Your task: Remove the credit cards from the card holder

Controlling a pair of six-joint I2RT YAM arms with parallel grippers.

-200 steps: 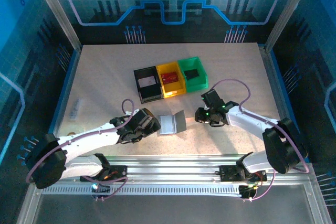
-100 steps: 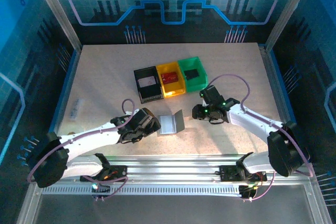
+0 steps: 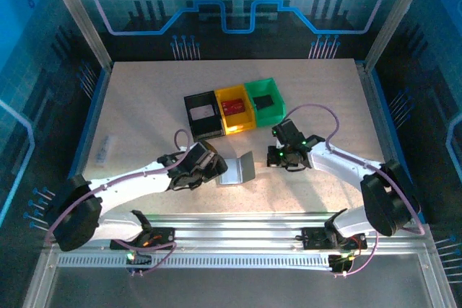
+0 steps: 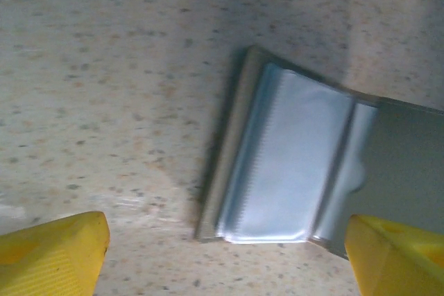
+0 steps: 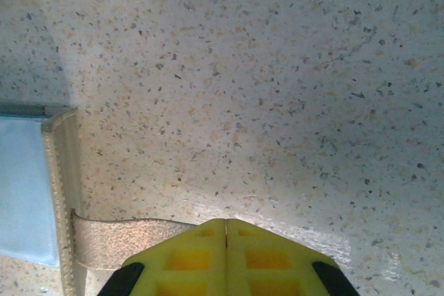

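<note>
A pale speckled desk [image 3: 144, 91] carries three bins in a row at its middle: black [image 3: 189, 117] on the left, yellow [image 3: 242, 128] between, green [image 3: 261, 82] on the right. A black block [image 3: 266, 102] lies in the green one. A small pale object [image 3: 106, 148] lies near the left edge.

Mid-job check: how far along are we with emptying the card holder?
Not done yet, it seems, though a reddish card lies in the yellow bin and a whitish card in the black bin. In hand: the card holder lies open under the open left gripper; the right gripper is shut beside its strap. Left: whether the sleeves hold more cards, I cannot tell.
</note>
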